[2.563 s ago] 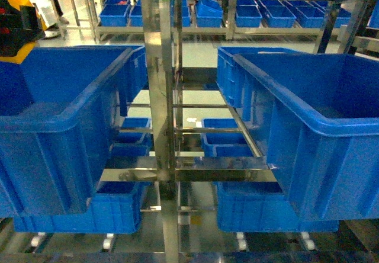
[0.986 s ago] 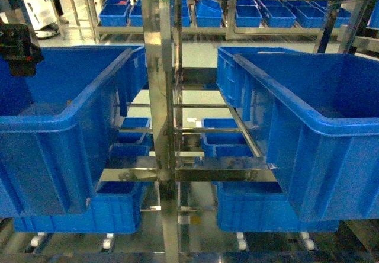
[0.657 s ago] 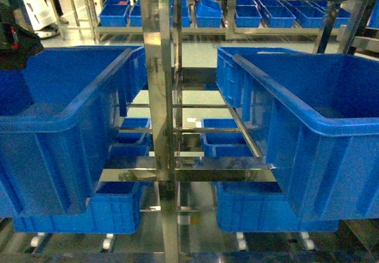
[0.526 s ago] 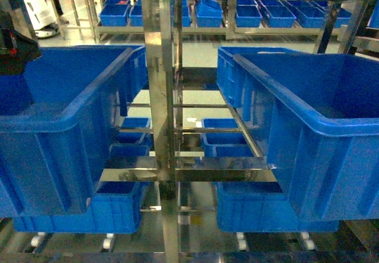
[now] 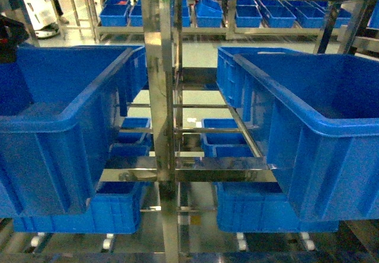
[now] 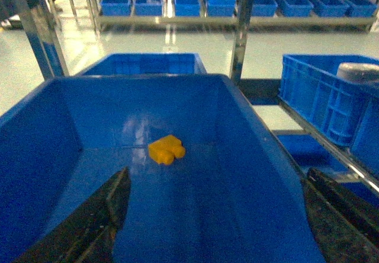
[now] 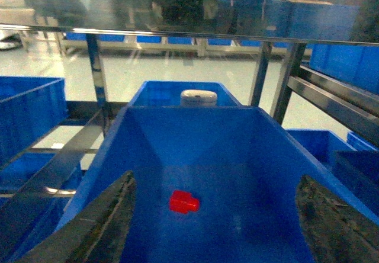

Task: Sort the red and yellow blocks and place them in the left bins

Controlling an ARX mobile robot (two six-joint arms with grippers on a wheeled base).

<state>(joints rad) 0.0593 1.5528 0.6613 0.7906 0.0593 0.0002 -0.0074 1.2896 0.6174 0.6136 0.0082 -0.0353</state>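
The yellow block (image 6: 166,149) lies on the floor of a deep blue left bin (image 6: 35,127), ahead of my left gripper (image 6: 216,215). That gripper is open and empty, its fingers (image 6: 100,221) spread wide above the bin floor. The red block (image 7: 184,202) lies on the floor of another blue bin (image 7: 148,138). My right gripper (image 7: 216,221) hangs open and empty over it, the block closer to the left finger (image 7: 100,227). In the head view the left bin (image 5: 65,121) hides its contents. A dark part of my left arm (image 5: 10,35) shows at its far left corner.
A steel rack post (image 5: 157,85) stands between the left bin and the right-hand crate (image 5: 320,132). More blue crates (image 5: 118,207) sit on the lower shelf and on far racks (image 5: 249,14). A pale round thing (image 7: 198,97) rests in the crate behind. A steel shelf (image 7: 177,20) runs overhead.
In the head view my left arm has drawn back towards the upper left edge, and much less of it shows over the left bin. The bins have not moved.
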